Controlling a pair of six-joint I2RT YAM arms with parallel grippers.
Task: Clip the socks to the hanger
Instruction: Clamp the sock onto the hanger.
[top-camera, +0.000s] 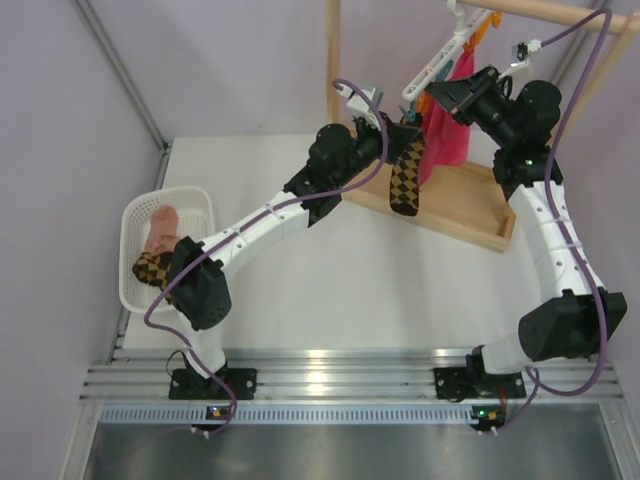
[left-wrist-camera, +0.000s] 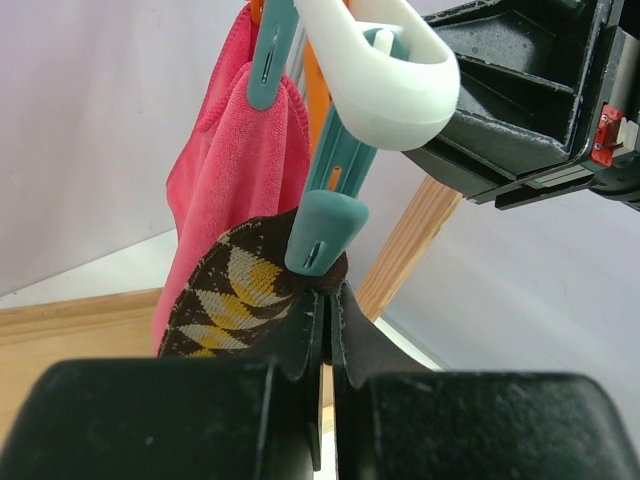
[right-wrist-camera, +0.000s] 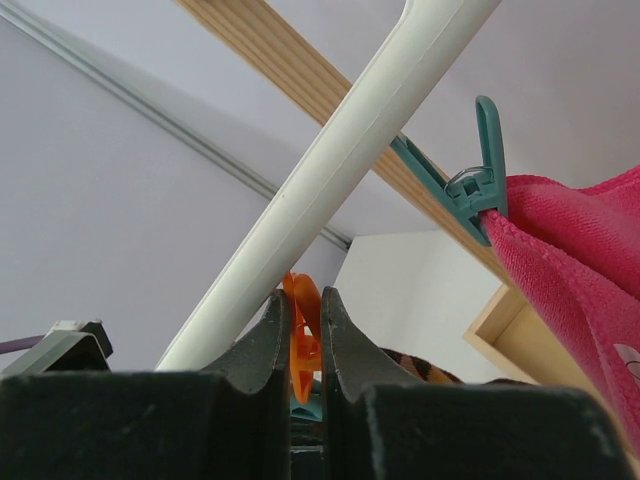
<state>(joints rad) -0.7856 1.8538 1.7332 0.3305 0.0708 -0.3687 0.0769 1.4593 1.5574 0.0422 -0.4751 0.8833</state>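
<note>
One brown and yellow check sock (top-camera: 405, 178) hangs below the white hanger (top-camera: 447, 58) on the wooden rack. My left gripper (top-camera: 397, 133) is shut on the sock's top edge (left-wrist-camera: 240, 290), just under a teal clip (left-wrist-camera: 318, 232) whose tip touches the fabric. My right gripper (top-camera: 432, 100) is shut on an orange clip (right-wrist-camera: 303, 325) beside the hanger's white bar (right-wrist-camera: 330, 170). In the left wrist view my left gripper (left-wrist-camera: 328, 293) has its fingers pressed together on dark fabric. The second check sock (top-camera: 150, 268) lies in the basket, partly hidden by the left arm.
A bright pink cloth (top-camera: 446, 128) hangs from another teal clip (right-wrist-camera: 480, 180) next to the sock. The wooden rack's base (top-camera: 455, 215) sits under it, its rod (right-wrist-camera: 290, 60) above. A white basket (top-camera: 200, 200) at the left holds a peach sock (top-camera: 160, 225).
</note>
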